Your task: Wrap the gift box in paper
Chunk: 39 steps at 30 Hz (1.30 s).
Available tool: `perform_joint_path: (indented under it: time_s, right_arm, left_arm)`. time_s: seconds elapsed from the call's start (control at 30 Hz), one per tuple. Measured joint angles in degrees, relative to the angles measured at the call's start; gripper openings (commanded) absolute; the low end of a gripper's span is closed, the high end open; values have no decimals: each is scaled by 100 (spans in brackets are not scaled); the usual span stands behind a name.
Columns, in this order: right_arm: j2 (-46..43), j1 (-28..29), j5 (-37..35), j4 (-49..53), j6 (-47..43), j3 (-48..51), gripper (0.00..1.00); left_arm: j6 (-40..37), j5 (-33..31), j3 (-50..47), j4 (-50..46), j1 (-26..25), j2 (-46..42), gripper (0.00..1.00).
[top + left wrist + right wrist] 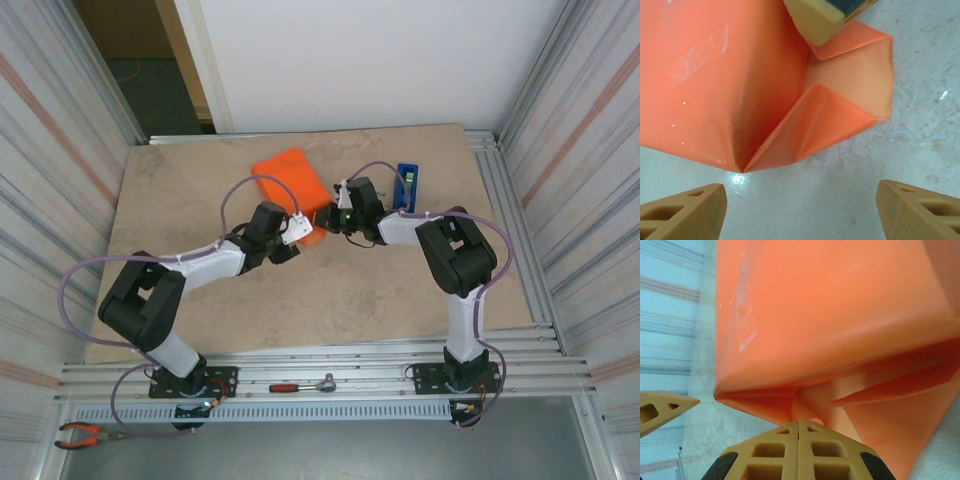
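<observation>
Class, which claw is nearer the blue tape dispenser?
Right. The right claw is at the end of the paper, just left of the dispenser; the left claw is farther left.

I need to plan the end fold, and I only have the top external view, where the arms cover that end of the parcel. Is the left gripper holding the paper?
Observer: No. In the left wrist view the left gripper is open, its fingers over bare table, short of the paper.
Operator: And the right one?
Observer: The right gripper is shut, its tip at the paper's folded end, apparently pressing on it.
Operator: Is the top taped?
Observer: Yes, a strip of clear tape lies on the paper's upper face. I can't make out a seam under it.
</observation>
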<state>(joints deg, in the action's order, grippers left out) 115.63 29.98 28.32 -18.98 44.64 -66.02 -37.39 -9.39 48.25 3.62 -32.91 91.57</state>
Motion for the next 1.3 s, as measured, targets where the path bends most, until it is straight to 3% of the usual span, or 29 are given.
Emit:
perform_joint_path:
  time_s: [0.1,0.23,0.3,0.53,0.8,1.3]
  right_arm:
    - [0,-20,-4,-57,13,92,0]
    - [-55,-76,-76,157,-2,264,27]
    - [-120,-79,-175,372,-20,310,34]
    - [-605,-72,-345,957,-55,487,35]
    - [-789,142,-529,1370,-140,699,36]
    - [-348,149,-579,1386,0,203,38]
  left_arm:
    - [-31,-188,-22,177,37,26,82]
    - [87,-378,-24,413,188,24,85]
    - [212,-448,-24,463,271,-4,86]
    - [896,-542,116,564,564,-229,99]
    - [1998,-107,267,568,1158,-592,99]
    - [2070,365,273,450,1215,-643,99]
